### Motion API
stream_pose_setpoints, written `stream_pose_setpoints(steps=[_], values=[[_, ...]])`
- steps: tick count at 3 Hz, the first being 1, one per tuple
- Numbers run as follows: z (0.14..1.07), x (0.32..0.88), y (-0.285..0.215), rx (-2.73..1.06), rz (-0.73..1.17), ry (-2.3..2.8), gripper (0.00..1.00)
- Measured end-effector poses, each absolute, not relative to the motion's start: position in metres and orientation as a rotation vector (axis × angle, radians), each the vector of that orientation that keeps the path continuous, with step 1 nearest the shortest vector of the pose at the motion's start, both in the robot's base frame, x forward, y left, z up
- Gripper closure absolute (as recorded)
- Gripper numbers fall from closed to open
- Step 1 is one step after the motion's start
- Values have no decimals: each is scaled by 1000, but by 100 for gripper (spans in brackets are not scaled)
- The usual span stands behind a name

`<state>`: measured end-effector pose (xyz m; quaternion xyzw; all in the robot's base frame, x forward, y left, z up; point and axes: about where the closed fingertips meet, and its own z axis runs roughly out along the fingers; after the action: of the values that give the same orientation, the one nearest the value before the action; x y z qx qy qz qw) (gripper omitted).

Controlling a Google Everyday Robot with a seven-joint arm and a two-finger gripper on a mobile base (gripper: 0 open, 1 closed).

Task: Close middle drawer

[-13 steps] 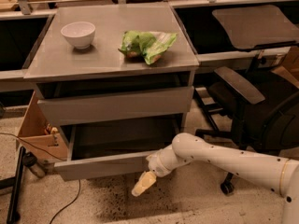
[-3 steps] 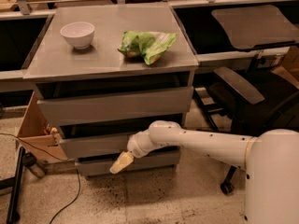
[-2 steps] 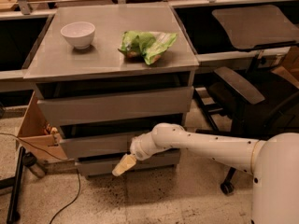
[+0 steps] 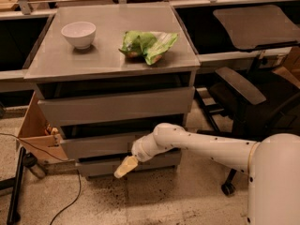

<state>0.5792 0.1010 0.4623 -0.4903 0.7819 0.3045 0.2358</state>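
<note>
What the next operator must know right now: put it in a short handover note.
Hand: low in front of the cabinet, just below the front panel of the middle drawer, with the arm reaching in from the right.
Middle drawer: pushed in, none of its floor showing. Whether it is fully flush cannot be told.
Done: the drawer is in, or nearly so.
Left: check that it is flush, give a last push if not, then draw the arm back.
The bowl and green bag sit on the cabinet top, away from the arm.
</note>
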Motion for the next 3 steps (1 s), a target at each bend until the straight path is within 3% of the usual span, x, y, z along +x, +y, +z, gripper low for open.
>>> stream_pose_setpoints(steps=[3], values=[[447, 615, 113, -1357, 845, 2172, 0]])
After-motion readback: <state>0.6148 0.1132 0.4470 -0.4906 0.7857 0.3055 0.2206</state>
